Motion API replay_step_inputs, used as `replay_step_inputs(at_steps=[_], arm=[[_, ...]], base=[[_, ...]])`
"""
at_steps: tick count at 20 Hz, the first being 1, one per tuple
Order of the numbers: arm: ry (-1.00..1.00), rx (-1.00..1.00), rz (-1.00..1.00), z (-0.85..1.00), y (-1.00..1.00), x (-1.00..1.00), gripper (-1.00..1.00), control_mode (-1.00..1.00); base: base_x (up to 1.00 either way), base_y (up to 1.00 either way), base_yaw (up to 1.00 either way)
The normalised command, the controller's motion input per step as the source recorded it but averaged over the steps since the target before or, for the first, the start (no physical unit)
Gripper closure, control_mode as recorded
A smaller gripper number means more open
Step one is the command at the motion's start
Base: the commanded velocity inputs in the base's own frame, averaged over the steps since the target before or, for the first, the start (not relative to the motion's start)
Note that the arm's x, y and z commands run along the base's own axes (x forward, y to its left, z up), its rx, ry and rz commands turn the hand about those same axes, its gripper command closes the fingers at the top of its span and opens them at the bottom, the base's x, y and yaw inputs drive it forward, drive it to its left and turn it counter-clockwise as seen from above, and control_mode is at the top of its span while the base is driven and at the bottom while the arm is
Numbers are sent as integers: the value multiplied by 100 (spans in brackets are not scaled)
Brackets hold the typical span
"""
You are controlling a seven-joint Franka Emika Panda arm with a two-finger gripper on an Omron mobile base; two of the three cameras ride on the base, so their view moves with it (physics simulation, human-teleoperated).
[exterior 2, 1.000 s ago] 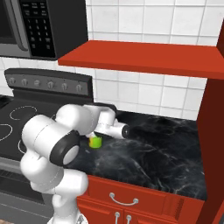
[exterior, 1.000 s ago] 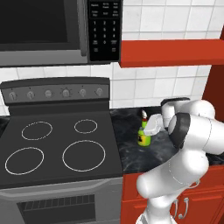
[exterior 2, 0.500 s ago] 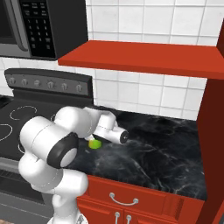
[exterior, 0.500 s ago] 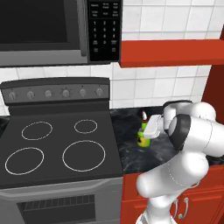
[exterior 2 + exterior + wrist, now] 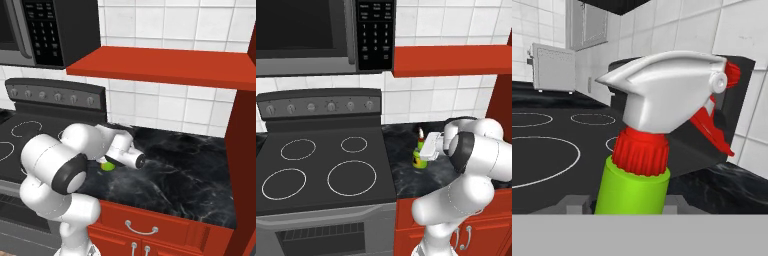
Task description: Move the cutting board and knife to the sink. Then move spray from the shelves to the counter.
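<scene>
Standing upright at centre frame in the left base view, the spray (image 5: 418, 156) rests on the counter (image 5: 406, 170) beside the stove (image 5: 321, 170). The gripper (image 5: 425, 151) pinches its green body. Its yellow label is too small to read.

The scene is viewed from behind the arm on its left in the left base view, looking forward and down over the stove (image 5: 326, 170) and the counter (image 5: 406, 170). The same counter (image 5: 185, 175), stove (image 5: 30, 140) and red shelf (image 5: 165, 65) are seen from behind on the right in the right base view. The spray (image 5: 657, 130) is seen very close in the hand view, which faces along the stove toward the tiled wall.
</scene>
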Motion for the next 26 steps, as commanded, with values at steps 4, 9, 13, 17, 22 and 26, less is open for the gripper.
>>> replay_step_inputs(at_steps=[4,9,13,17,22,26], arm=[[0,-3,0,-33,-1,-9,100,-100],[0,-2,0,-31,-2,-8,100,-100],[0,-2,0,-31,-1,-8,-100,-100],[0,-1,0,-34,-4,-16,-100,-100],[0,0,0,-23,-5,-12,-100,-100],[-1,0,-1,-15,0,-6,-100,-100]], base=[[0,0,0],[0,0,0],[0,0,0],[0,0,0],[0,0,0],[0,0,0]])
